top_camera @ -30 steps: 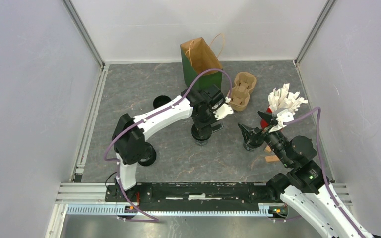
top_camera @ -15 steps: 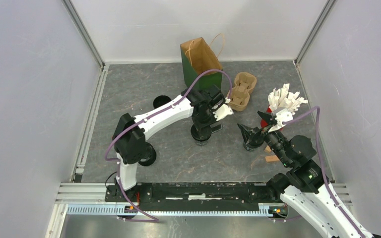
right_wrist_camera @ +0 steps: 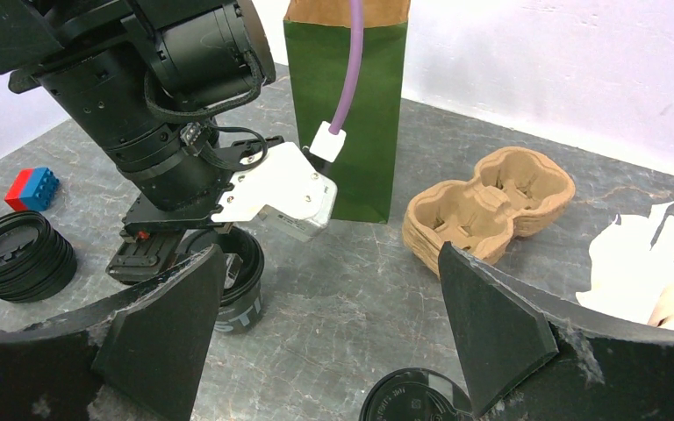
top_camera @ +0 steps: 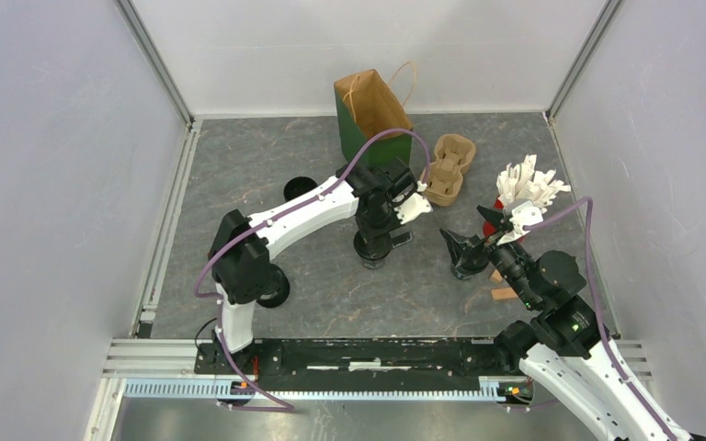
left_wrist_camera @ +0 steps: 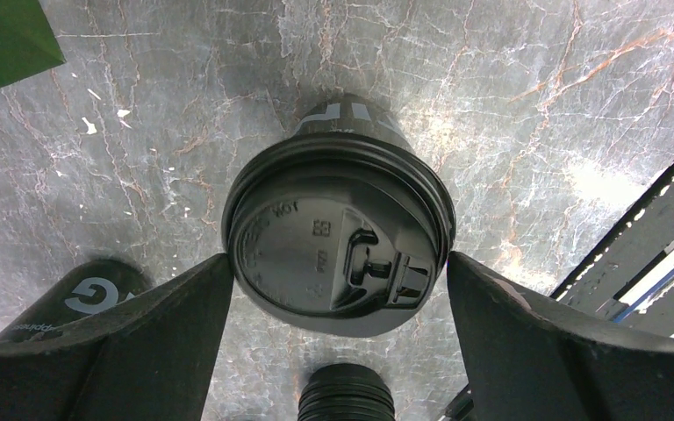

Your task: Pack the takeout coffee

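Looked down on a grey, white-veined stone-look tabletop [top_camera: 267, 165], boxed by smooth white panels [top_camera: 55, 138] in metal framing. Found a creased green paper bag [top_camera: 368, 119] upright near the far wall, brown inside. Just right of it, a tan moulded pulp carrier [top_camera: 449, 167] with rounded wells. Found the left claw [top_camera: 377, 241] open around a lidded black cup [left_wrist_camera: 333, 246] mid-table, fingers either side of the glossy round lid. Found the right claw [right_wrist_camera: 331, 254] spread wide above a second lidded cup [right_wrist_camera: 412, 399], near right.
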Controlling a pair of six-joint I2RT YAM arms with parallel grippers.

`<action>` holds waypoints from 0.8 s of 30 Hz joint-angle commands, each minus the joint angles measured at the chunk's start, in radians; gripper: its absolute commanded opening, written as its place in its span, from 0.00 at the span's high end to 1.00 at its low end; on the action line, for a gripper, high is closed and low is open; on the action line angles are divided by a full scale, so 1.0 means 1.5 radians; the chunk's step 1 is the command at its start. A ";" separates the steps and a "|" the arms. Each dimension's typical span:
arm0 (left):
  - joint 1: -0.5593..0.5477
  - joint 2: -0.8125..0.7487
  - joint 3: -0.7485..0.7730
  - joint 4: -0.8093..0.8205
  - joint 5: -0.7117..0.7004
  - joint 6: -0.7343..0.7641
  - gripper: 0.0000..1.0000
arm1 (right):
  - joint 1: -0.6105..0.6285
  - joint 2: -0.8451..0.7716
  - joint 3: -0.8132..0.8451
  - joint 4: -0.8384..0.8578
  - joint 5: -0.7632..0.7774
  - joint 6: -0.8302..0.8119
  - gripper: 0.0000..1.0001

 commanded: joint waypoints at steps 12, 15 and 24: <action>0.003 -0.005 0.031 -0.010 0.025 0.012 0.00 | 0.002 -0.006 -0.004 0.030 0.000 -0.007 0.02; 0.003 -0.011 0.030 -0.010 0.032 0.011 0.00 | 0.003 -0.005 -0.007 0.030 -0.003 -0.005 0.02; 0.003 -0.045 0.019 -0.010 0.029 0.005 0.00 | 0.003 0.004 -0.015 0.037 -0.015 0.011 0.02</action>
